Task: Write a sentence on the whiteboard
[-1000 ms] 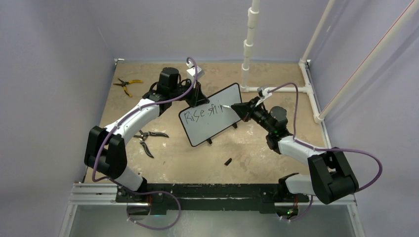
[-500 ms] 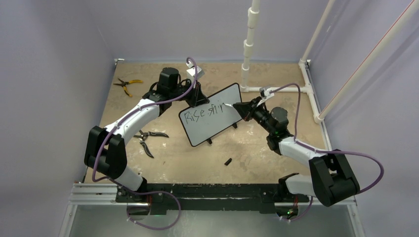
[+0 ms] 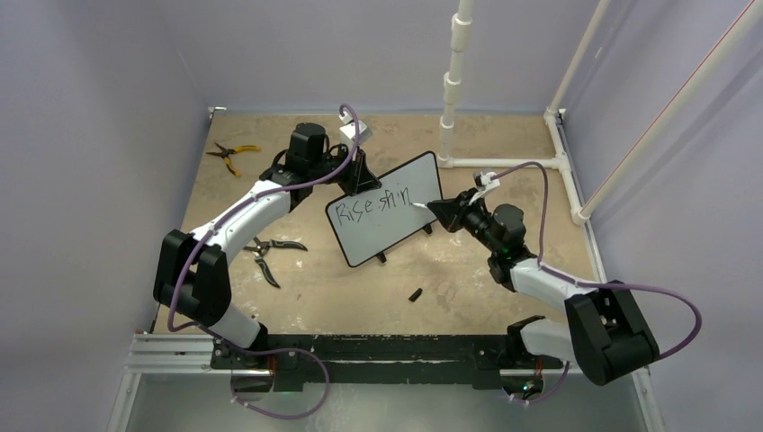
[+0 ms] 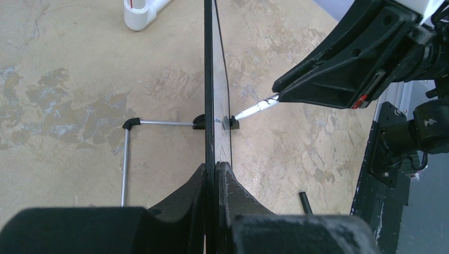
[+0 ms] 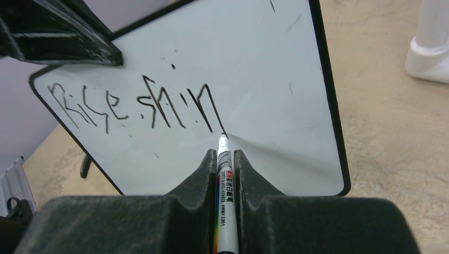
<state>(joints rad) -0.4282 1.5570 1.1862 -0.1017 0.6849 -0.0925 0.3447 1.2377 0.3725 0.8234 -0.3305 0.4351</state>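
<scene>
While my right gripper [image 5: 225,157] is clamped on the marker [image 5: 224,180], its tip touches the whiteboard [image 5: 265,63] ahead, at the last "n" of the sentence [image 5: 132,103]. Board stands mid-table [image 3: 468,279], long axis across me. Left gripper [image 4: 214,177] pinches its upper edge. Next stroke, I judge: rightward.

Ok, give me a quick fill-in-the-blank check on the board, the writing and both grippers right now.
1. The right gripper is shut on a ____.
2. The lettering on the whiteboard reads "Rise ____".
3. The left gripper clamps the whiteboard's ____ edge.
Missing words: marker; shin; top.
</scene>
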